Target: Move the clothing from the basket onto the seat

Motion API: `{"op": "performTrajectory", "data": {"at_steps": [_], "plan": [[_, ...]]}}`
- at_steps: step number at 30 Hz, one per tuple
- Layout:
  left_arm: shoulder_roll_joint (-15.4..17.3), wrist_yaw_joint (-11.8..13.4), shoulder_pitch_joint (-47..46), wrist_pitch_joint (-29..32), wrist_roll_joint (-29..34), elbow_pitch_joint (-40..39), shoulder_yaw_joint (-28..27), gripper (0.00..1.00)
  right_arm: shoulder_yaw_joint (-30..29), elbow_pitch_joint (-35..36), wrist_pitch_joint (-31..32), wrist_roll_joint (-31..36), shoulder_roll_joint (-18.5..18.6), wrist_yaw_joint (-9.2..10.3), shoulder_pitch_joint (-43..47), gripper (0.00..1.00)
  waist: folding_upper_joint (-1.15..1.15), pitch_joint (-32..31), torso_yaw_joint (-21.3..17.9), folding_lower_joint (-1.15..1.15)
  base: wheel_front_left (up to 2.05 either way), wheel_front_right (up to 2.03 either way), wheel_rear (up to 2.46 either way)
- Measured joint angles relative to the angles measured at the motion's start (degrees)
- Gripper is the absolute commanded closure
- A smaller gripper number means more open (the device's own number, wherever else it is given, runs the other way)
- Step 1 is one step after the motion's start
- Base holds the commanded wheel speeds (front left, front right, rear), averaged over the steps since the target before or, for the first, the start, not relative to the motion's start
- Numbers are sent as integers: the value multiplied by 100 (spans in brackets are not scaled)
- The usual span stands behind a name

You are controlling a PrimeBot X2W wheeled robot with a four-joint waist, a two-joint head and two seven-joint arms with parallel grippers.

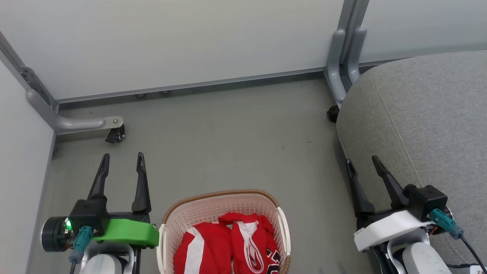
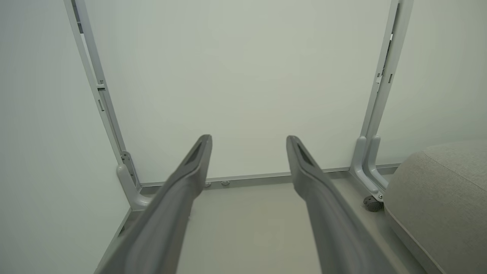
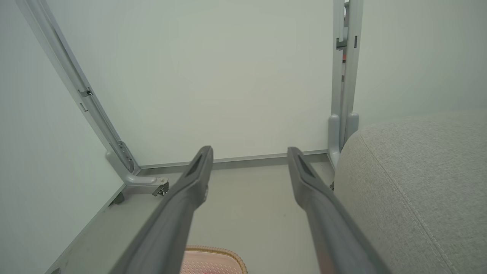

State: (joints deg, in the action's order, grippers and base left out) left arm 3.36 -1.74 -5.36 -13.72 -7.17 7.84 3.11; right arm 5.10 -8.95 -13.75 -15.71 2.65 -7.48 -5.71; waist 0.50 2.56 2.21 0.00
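Head view: the basket [image 1: 213,208] stands on the grey floor [image 1: 228,133] at the bottom centre, between the two arms; the clothing [image 1: 228,247] lies bunched inside it as two red pieces side by side, the left one crossed by a broad white stripe, the right one bearing a white panel and black-and-white lettering at its lower edge; the seat [image 1: 426,125] occupies the right side, apart from the basket, its rounded corner turned toward the pale partition wall [image 1: 171,38] and a stitched seam running along its top; the left hand [image 1: 123,155] is poised left of the basket over bare floor, fingers spread, released; the right hand [image 1: 361,160] is poised right of the basket at the near edge of the seat, fingers likewise parted, released; a metal frame foot with a black caster [image 1: 116,135] rests on the floor beyond the left hand. Left wrist view: both fingers stand apart, with floor and wall between them and the seat at lower right. Right wrist view: both fingers stand apart; the brown rim of the basket shows at the bottom edge between them; the seat rises at right.
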Motion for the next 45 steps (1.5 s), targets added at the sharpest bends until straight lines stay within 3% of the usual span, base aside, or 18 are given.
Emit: {"op": "performTrajectory", "data": {"at_steps": [13, 45], "plan": [[-15, -36, 1, -132, 390, 84, 12, 0, 48, -86, -125, 477, 4, -1, -9, 0, 0, -33, 18, 0, 0, 0, 0], [-45, -231, -52, -132, 200, 336, -42, 0, 32, -160, -126, 460, 7, -1, -100, 0, 0, 68, -120, 0, 0, 0, 0]]}}
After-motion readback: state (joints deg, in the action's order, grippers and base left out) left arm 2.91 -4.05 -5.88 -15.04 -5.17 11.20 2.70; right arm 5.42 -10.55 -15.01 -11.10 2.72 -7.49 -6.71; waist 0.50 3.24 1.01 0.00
